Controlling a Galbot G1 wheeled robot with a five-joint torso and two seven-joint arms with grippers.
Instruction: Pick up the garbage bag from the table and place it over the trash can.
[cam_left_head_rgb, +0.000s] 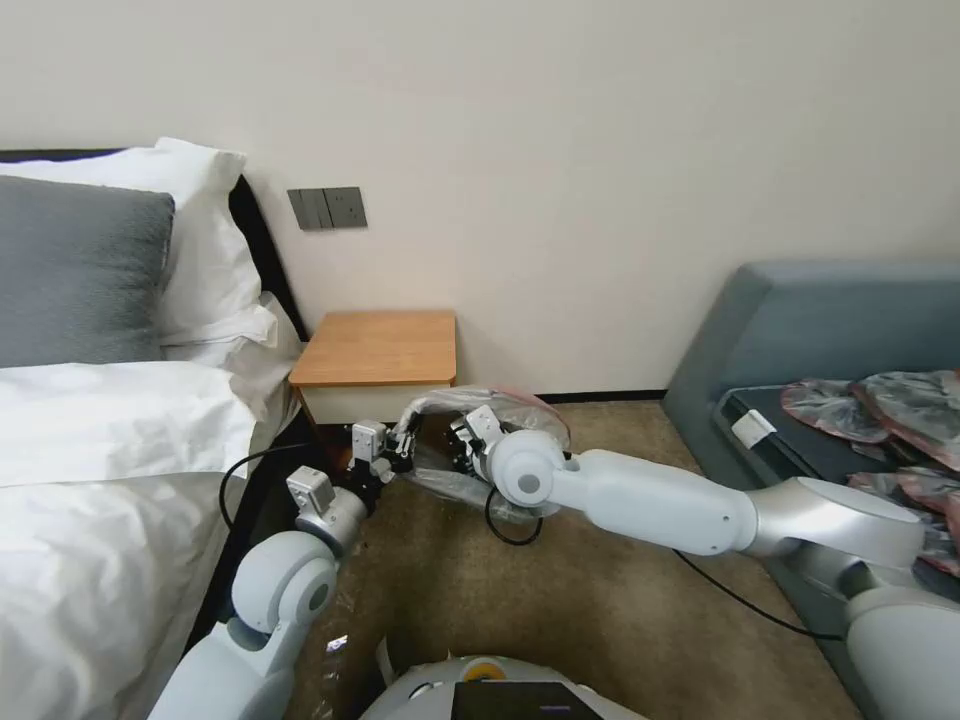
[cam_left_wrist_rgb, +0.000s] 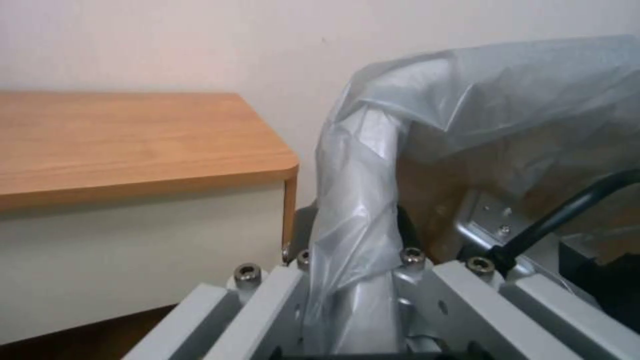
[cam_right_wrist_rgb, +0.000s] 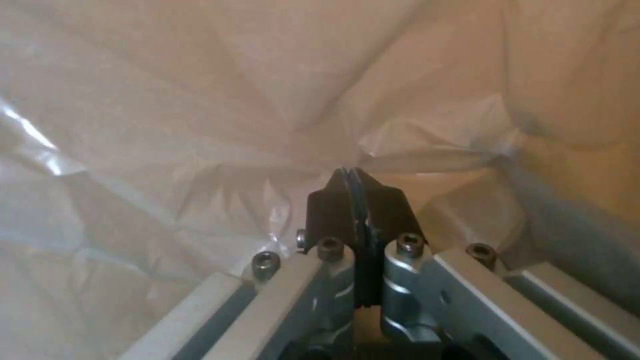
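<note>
The garbage bag (cam_left_head_rgb: 478, 404), thin grey film with a reddish rim, hangs stretched between my two grippers just right of the table (cam_left_head_rgb: 378, 348) and low above the carpet. My left gripper (cam_left_head_rgb: 398, 452) is shut on a bunched edge of the garbage bag (cam_left_wrist_rgb: 360, 210), close beside the table's corner (cam_left_wrist_rgb: 267, 150). My right gripper (cam_left_head_rgb: 466, 438) reaches in from the right, inside the bag. Its black fingertips (cam_right_wrist_rgb: 333, 200) are pressed together, and creases of the garbage bag (cam_right_wrist_rgb: 200, 100) run to their tip. The trash can is hidden behind the bag and the arms.
A bed (cam_left_head_rgb: 90, 440) with white sheets and a grey pillow stands on the left, right beside the table. A blue-grey sofa (cam_left_head_rgb: 800, 330) on the right carries several flat grey-and-red bags (cam_left_head_rgb: 880, 400). A black cable (cam_left_head_rgb: 740, 600) trails over the carpet under my right arm.
</note>
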